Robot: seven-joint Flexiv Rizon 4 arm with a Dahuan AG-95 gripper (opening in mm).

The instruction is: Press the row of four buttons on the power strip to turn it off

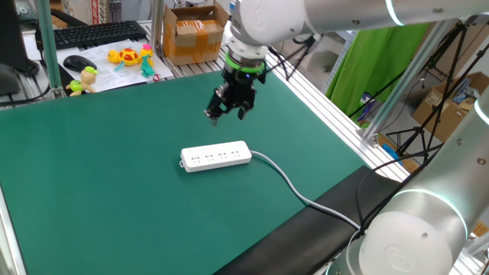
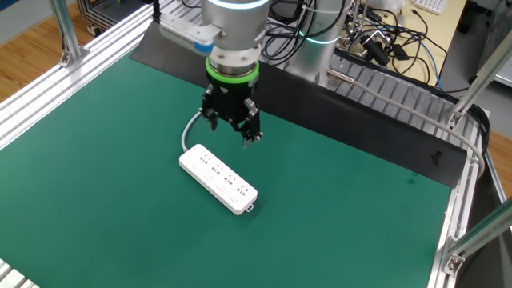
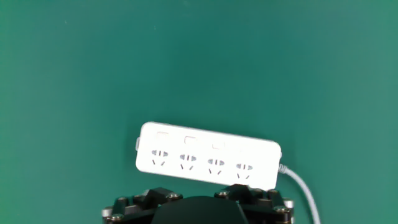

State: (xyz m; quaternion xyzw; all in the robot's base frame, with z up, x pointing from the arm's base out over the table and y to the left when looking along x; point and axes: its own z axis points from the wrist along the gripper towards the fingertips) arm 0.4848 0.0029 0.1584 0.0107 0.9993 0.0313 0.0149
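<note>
The white power strip (image 1: pixel 216 156) (image 2: pixel 218 181) (image 3: pixel 208 155) lies flat on the green mat, and its pale grey cable (image 1: pixel 290 183) (image 3: pixel 301 186) trails off toward the mat's edge. The row of four buttons (image 3: pixel 189 139) runs along the strip's far long edge in the hand view, one above each of four socket groups. My gripper (image 1: pixel 228 114) (image 2: pixel 232 130) hangs above the mat just beside the strip, not touching it. Its two fingers point down and stand apart with nothing between them. In the hand view the black body of the hand (image 3: pixel 198 208) shows between the two fingers, and the fingertips are out of sight.
Behind the mat are a black keyboard (image 1: pixel 92 34), a mouse (image 1: pixel 79 63), small toys (image 1: pixel 131 57) and a cardboard box (image 1: pixel 191 34). Aluminium rails (image 2: pixel 48 88) border the mat. Loose cables (image 2: pixel 392 40) lie beyond the far rail.
</note>
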